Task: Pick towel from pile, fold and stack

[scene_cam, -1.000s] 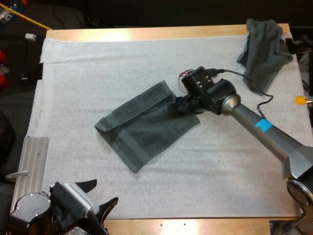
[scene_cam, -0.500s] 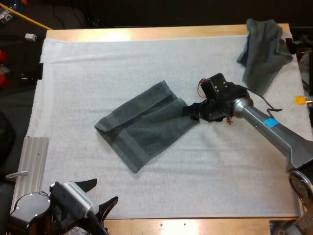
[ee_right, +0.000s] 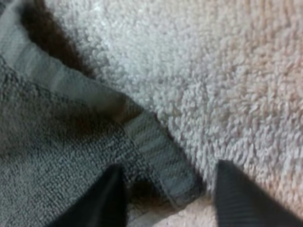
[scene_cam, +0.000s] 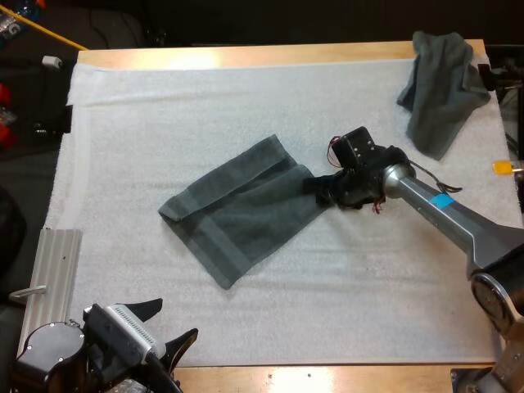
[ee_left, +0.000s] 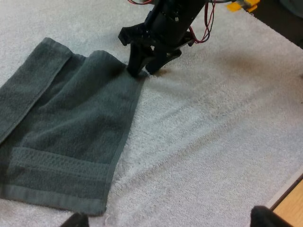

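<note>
Astride towel (scene_cam: 241, 209) corner, right pincer (scene_cam: 325, 188), splayed.

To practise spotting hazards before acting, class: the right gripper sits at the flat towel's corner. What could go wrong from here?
The right gripper has its fingers apart around only the thin corner of the flat towel; closing may catch too little, and it could slip. The left gripper sits open, far from the towel, so a one-corner pull might drag it askew.
</note>
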